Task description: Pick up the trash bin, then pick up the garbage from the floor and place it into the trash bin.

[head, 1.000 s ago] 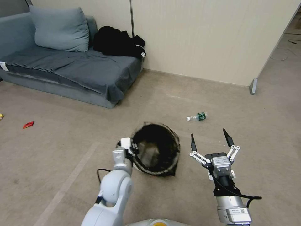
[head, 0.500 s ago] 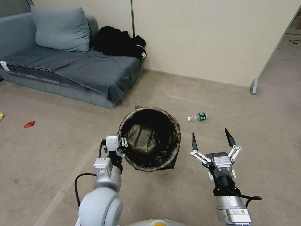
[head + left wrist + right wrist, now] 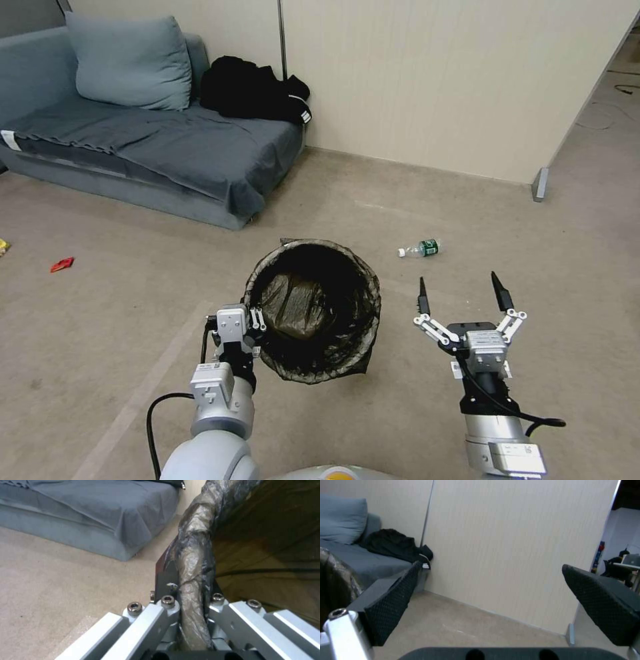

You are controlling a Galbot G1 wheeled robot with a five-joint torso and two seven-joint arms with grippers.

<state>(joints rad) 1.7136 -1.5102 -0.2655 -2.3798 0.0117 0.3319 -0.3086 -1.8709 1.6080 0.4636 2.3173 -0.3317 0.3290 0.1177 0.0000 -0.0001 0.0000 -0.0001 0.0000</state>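
With the bin step done, I see a red wrapper [image 3: 61,265] lying at the frame's far left on the floor [image 3: 120,313], uncollected. My left gripper [image 3: 257,320] has its fingers clenched on the trash bin [image 3: 313,310] rim, lower centre, raised nearer the camera than a second ago. Right of it lies the bottle [image 3: 419,249]; my right gripper [image 3: 461,293] hovers released, lower right.

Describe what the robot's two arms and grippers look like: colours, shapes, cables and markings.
Both arms are silver-grey rounded tubes with black cables looping beside them. The left gripper has white linkage bars with bolt heads. The right gripper has white linkages, pointed black textured fingers, and a white label sticker below the wrist.
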